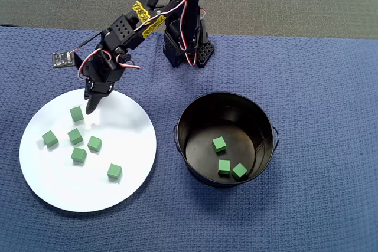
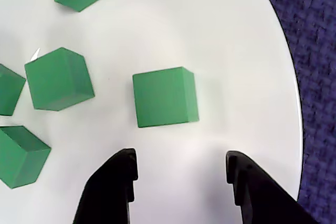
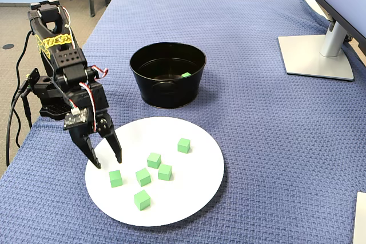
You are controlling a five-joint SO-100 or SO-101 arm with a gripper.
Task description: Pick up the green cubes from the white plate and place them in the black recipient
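Over the white plate (image 1: 127, 172) the pincer (image 2: 181, 169) is held spread, empty, w/ the nearest green cube (image 2: 165, 97) just ahead, not yet between the jaws. It should be straddled squarely, then clamped. Arm is bent forward, wrist pitched down; three cubes lie in the black recipient (image 1: 195, 116).

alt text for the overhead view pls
The open gripper hovers over a white plate holding six green cubes, beside the nearest one. A black pot to the right holds three more, on blue cloth.
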